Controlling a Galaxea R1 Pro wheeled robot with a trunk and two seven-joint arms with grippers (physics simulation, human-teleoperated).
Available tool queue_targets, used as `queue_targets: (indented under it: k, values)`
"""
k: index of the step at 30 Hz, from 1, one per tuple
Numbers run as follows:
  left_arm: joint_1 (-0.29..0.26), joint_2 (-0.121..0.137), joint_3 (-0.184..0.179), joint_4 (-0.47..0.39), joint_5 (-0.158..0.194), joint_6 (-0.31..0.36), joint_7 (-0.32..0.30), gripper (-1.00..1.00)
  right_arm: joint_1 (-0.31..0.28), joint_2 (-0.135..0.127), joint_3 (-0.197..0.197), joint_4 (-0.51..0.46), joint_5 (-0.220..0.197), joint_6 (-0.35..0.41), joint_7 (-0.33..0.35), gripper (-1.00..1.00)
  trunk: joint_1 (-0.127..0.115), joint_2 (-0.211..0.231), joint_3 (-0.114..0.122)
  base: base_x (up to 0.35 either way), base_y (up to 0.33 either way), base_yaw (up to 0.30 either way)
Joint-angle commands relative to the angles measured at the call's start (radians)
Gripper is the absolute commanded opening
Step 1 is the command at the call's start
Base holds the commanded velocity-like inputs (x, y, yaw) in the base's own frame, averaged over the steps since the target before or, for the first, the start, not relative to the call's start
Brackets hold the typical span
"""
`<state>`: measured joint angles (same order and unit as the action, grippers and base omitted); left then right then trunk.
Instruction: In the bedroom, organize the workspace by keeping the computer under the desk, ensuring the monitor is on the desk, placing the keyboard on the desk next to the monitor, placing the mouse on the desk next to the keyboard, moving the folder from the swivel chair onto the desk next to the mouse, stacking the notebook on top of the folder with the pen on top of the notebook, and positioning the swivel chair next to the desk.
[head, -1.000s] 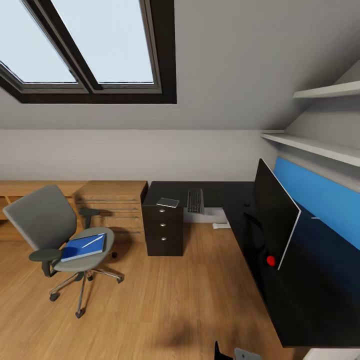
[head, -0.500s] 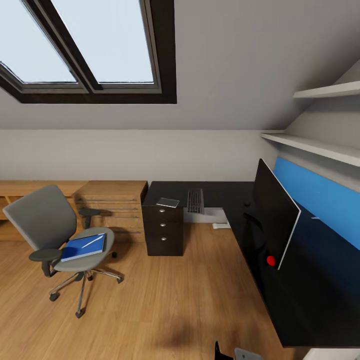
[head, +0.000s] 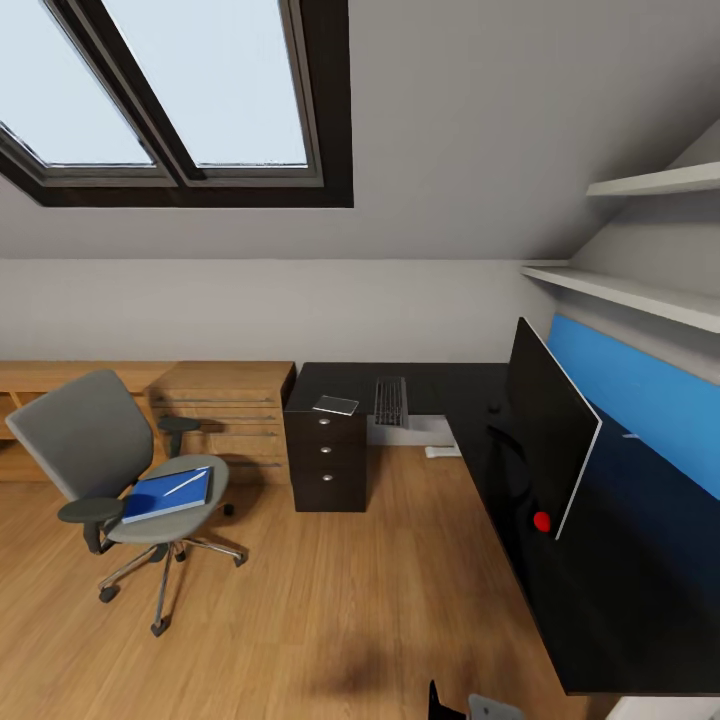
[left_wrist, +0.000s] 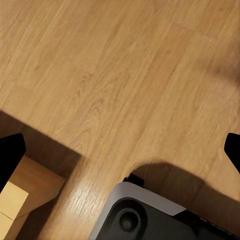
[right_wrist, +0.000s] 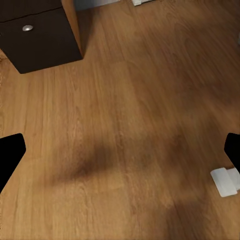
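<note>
Head view: attic bedroom, dark-framed skylight (head: 190, 100) top left, light wood floor (head: 330, 610). Swivel chair (head: 110, 470) stands on the floor at left, well apart from the L-shaped black surface (head: 600, 600) at right. Blue folder (head: 168, 493) lies flat on the chair seat, thin white pen (head: 186, 483) lying on top of it. Monitor (head: 548, 440) stands on the surface's near-right wing, black face toward the room, red dot at its lower corner, blue back panel (head: 630, 395) behind it. Keyboard (head: 390, 400) lies on the far wing. Notebook (head: 336, 405) lies just left of it, above the dark three-drawer unit (head: 325, 460). Low light-wood cabinet (head: 215, 405) sits along the far wall, between chair and drawers. Two white shelves (head: 640, 290) at upper right. Mouse too small to tell.

Left wrist view: left pincer (left_wrist: 120, 150) spread wide, black fingertips (left_wrist: 10, 157) at opposite edges of the picture, nothing between them, over bare wood floor; grey robot base (left_wrist: 145, 215) in view, with a light-wood block (left_wrist: 25, 195) at one corner.

Right wrist view: right pincer (right_wrist: 120, 152) spread wide, holding nothing, over floor; drawer unit's lowest drawer with silver knob (right_wrist: 27, 28) ahead, small white part (right_wrist: 226, 181) lying on the floor.
</note>
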<state>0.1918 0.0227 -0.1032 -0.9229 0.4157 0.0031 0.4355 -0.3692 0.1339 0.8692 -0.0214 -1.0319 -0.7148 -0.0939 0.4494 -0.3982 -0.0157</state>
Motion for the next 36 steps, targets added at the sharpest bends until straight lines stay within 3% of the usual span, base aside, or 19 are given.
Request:
queue_targets:
  k: [1, 11, 17, 18, 23, 28, 29, 31, 32, 34, 35, 36]
  values:
    - [0.0, 0.002, -0.005, -0.002, 0.008, 0.0, 0.008, 1.0, 0.0, 0.0, 0.009, -0.001, 0.001, -0.004, -0.01, 1.0, 0.001, -0.002, -0.002, 0.0, 0.0, 0.0]
    - [0.0, 0.002, -0.004, -0.002, 0.007, 0.0, 0.008, 1.0, -0.004, -0.004, 0.017, -0.09, 0.021, -0.102, -0.052, 1.0, 0.001, -0.002, -0.002, 0.0, 0.0, 0.0]
    - [0.0, 0.002, -0.004, -0.002, 0.007, 0.0, 0.009, 1.0, -0.007, -0.026, 0.017, -0.216, 0.046, -0.112, -0.173, 1.0, 0.001, -0.002, -0.002, 0.0, 0.0, 0.0]
    - [0.0, 0.002, -0.004, -0.002, 0.006, 0.0, 0.009, 1.0, -0.007, -0.032, 0.017, -0.242, 0.057, -0.111, -0.197, 1.0, 0.001, -0.002, -0.002, 0.0, 0.0, 0.0]
    - [0.0, 0.003, -0.004, -0.002, 0.006, 0.001, 0.009, 1.0, -0.008, -0.099, 0.018, -0.46, 0.191, -0.039, -0.376, 1.0, 0.001, -0.002, -0.002, 0.0, 0.0, 0.0]
    - [0.0, 0.003, -0.004, -0.002, 0.007, 0.001, 0.009, 1.0, -0.006, -0.194, 0.019, -0.734, 0.298, 0.114, -0.537, 1.0, 0.001, -0.002, -0.002, 0.0, 0.0, 0.0]
    - [0.0, 0.003, -0.004, -0.002, 0.007, 0.001, 0.009, 1.0, -0.004, -0.242, 0.02, -0.855, 0.318, 0.17, -0.588, 1.0, 0.001, -0.002, -0.002, 0.0, 0.0, 0.0]
    - [0.0, 0.003, -0.004, -0.001, 0.007, 0.001, 0.009, 1.0, -0.001, -0.293, 0.02, -0.973, 0.33, 0.213, -0.628, 1.0, 0.001, -0.002, -0.002, 0.0, 0.0, 0.0]
    - [0.0, 0.003, -0.004, -0.001, 0.008, 0.001, 0.009, 1.0, 0.025, -0.422, 0.021, -1.201, 0.315, 0.265, -0.686, 1.0, 0.001, -0.002, -0.002, 0.0, 0.0, 0.0]
    - [0.0, 0.003, -0.004, 0.0, 0.008, 0.001, 0.009, 1.0, 0.048, -0.48, 0.021, -1.259, 0.267, 0.275, -0.698, 1.0, 0.001, -0.002, -0.002, 0.0, 0.0, 0.0]
    - [0.0, 0.003, -0.004, 0.0, 0.008, 0.001, 0.009, 1.0, 0.054, -0.493, 0.021, -1.267, 0.249, 0.276, -0.7, 1.0, 0.001, -0.002, -0.002, 0.0, 0.0, 0.0]
    - [0.0, 0.002, -0.004, 0.004, 0.008, 0.001, 0.008, 1.0, 0.07, -0.528, 0.017, -1.24, 0.172, 0.278, -0.7, 1.0, 0.001, -0.002, -0.002, 0.0, 0.0, 0.0]
